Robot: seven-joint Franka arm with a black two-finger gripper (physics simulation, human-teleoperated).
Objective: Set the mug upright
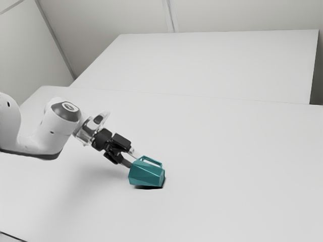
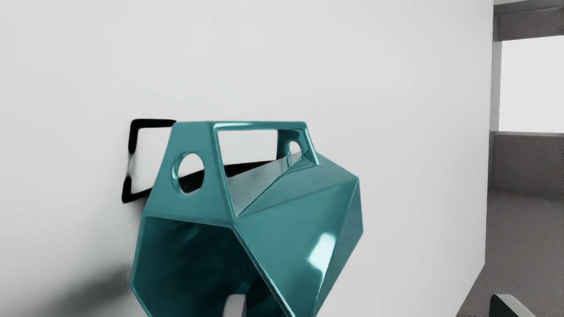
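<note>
The gripper, its fingers wide apart, is reaching from the exterior view's left while the mug is lying sideways just right, mouth near it, base far, and a finger catching the rim could be shoving it rightward.
</note>
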